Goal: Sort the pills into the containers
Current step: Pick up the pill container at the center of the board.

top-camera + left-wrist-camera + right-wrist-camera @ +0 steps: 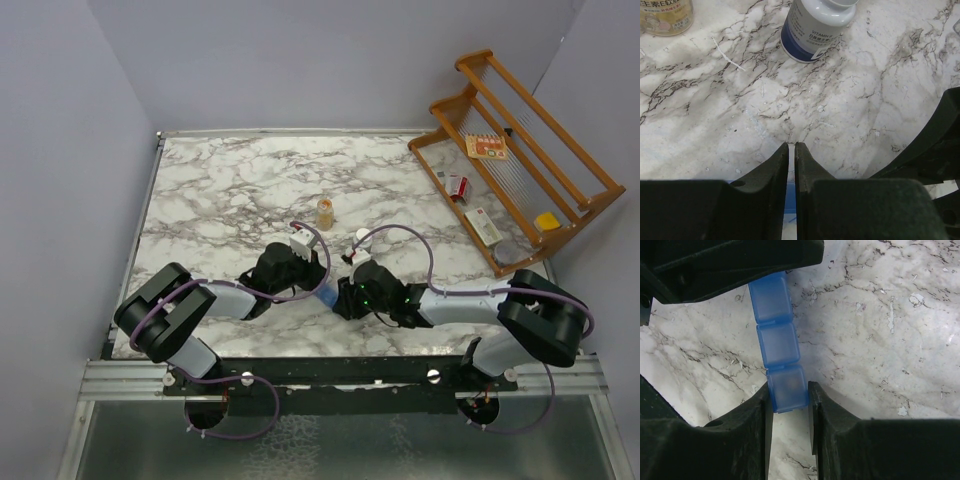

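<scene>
Both my hands meet at the blue containers, front middle of the marble bench.
A wooden rack stands at the far right corner. My right hand has its fingers against both sides of the strip's end compartment, gripping it across its width. The strip lies flat, its long axis running straight away from that hand, and its far end passes under my left hand. That hand is closed to a thin slit with a sliver of blue showing low in the gap; I cannot tell whether it pinches anything. Beyond it stand a white bottle with a blue label and an amber bottle.
</scene>
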Controlling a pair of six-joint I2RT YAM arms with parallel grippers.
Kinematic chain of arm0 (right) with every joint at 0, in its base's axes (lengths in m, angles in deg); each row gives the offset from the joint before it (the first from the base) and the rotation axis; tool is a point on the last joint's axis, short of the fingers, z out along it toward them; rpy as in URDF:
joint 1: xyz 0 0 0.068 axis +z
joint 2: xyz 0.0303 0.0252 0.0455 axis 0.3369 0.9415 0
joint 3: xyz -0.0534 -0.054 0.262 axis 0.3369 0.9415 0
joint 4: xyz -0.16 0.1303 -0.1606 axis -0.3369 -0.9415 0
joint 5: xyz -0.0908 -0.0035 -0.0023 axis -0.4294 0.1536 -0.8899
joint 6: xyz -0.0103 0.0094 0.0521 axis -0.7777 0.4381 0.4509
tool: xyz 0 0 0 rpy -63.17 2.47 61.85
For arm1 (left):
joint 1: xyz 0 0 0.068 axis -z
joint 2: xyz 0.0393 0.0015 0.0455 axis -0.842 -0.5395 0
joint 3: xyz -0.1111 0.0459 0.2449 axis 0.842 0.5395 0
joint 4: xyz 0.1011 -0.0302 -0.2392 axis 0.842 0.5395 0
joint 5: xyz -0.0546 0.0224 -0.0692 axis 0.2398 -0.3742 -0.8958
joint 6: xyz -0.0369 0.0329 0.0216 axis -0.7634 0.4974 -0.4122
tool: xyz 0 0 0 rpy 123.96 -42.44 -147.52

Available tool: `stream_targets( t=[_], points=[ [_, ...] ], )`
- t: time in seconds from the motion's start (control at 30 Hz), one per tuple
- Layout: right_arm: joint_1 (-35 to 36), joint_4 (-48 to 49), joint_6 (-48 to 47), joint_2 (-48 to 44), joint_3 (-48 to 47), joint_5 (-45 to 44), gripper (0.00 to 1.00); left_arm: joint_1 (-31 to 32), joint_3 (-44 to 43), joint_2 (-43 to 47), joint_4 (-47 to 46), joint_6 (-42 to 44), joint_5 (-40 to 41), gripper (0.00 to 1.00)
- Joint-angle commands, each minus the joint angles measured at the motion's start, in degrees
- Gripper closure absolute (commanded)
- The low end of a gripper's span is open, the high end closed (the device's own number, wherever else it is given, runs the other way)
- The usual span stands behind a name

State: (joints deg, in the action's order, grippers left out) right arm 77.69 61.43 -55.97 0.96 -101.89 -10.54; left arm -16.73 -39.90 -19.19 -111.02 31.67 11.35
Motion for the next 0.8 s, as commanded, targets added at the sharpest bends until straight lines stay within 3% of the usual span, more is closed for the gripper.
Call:
stream_targets(
  t=[0.0,0.37,0.53,0.63,0.77],
  points=[
    [-0.1,-3.4,-0.5,2.0,-0.8,2.6,0.99,0.2,-0.3,-0.1,-0.1,-0.2,0.1,0.87],
    [-0.1,-3.1,-0.1,1.0,-2.2,4.3,0.99,0.2,1.4,2.7,-0.2,1.2,2.2,0.88],
    [-0.1,-5.7,0.4,-2.3,-4.9,4.7,0.99,0.2,7.1,15.3,-2.0,5.2,10.2,0.77],
    [-0.1,-6.1,1.1,-4.3,-6.1,4.7,0.99,0.1,11.5,26.5,-3.3,7.3,15.4,0.74],
    [-0.1,-7.2,1.7,-7.6,-8.1,3.9,0.99,0.0,15.3,41.1,-1.8,9.6,19.3,0.64]
  ],
)
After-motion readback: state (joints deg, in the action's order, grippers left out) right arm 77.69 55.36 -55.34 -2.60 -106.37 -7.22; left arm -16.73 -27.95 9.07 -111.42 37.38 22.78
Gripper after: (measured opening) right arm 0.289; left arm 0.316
